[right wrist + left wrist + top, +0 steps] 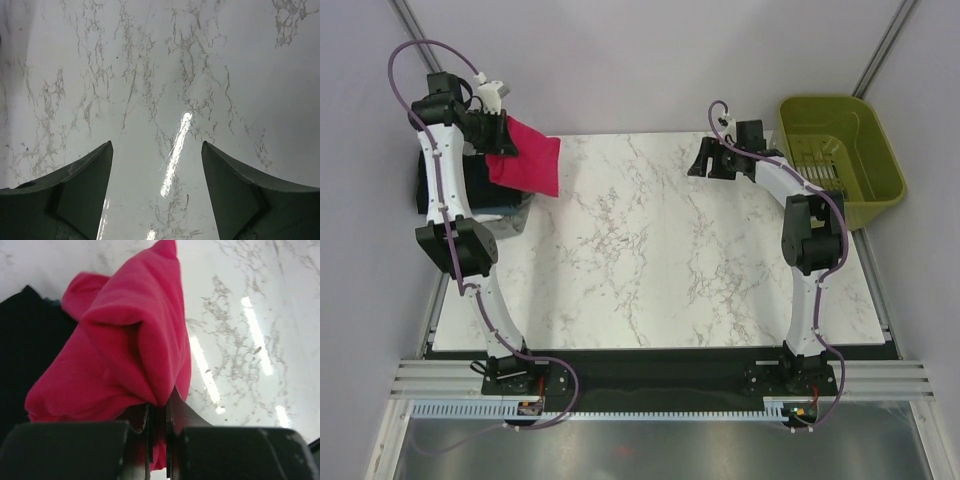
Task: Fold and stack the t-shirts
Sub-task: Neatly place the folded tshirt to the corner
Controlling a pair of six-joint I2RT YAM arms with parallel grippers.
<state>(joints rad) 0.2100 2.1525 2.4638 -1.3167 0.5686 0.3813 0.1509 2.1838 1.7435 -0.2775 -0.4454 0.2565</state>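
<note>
The crimson-pink t-shirt (532, 160) hangs bunched in the upper left of the overhead frame, pinched in the left gripper (159, 416), whose jaws are closed tight on a fold of cloth. Its free end droops toward the lower right, over the marble table (670, 260). The relation that counts: in the left wrist view a black folded shirt (22, 355) lies just beside the pink one, at the left of the frame, so the stack looks to sit left of the hanging cloth. I judge the left arm far the nearer. The right gripper (157, 170) hovers with jaws spread wide over bare marble, holding nothing, well apart at upper centre-right, near the olive-green basket (880, 175).
</note>
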